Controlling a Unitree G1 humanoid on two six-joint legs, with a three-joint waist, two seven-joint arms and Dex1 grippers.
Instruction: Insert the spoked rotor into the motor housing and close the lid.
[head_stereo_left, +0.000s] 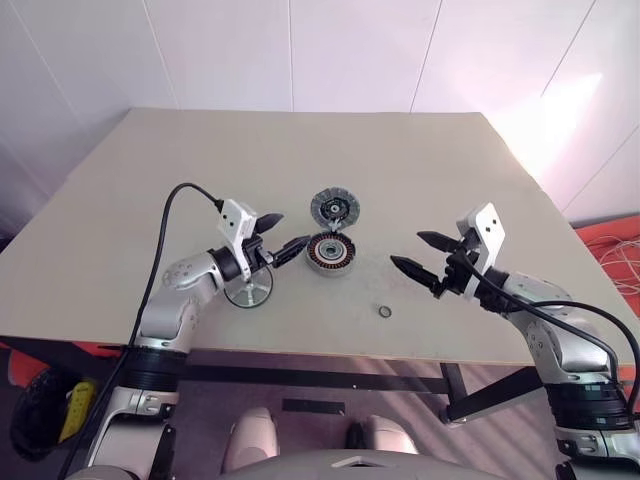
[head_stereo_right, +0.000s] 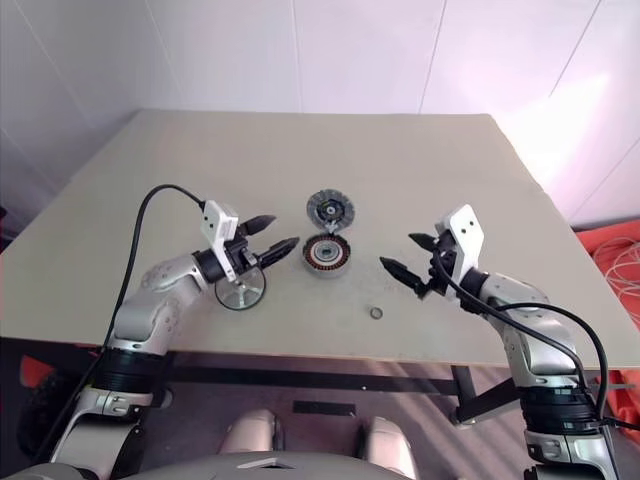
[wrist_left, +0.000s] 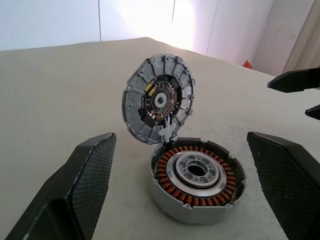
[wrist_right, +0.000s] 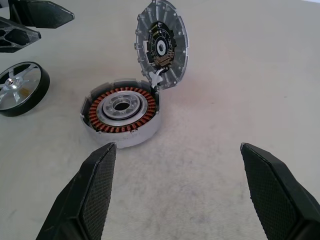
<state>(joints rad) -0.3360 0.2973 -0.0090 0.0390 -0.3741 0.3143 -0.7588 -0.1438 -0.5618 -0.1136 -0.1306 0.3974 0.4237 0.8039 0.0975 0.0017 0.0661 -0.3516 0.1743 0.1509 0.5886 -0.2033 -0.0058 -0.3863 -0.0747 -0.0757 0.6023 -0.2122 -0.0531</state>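
Observation:
The motor housing (head_stereo_left: 330, 255) sits mid-table, a grey cup with copper windings (wrist_left: 196, 175) around a silver centre. Its ribbed lid (head_stereo_left: 334, 208) stands open on the far rim, inner face showing (wrist_right: 161, 45). The spoked rotor (head_stereo_left: 248, 289) lies flat on the table left of the housing, under my left arm, also seen as a silver wheel (wrist_right: 20, 88). My left gripper (head_stereo_left: 280, 236) hovers open just left of the housing, holding nothing. My right gripper (head_stereo_left: 426, 255) hovers open to the housing's right, well apart from it and holding nothing.
A tiny metal ring (head_stereo_left: 385, 312) lies on the beige table (head_stereo_left: 300, 150) near the front edge, right of centre. Black cables trail from both wrists. A white wall stands behind the table.

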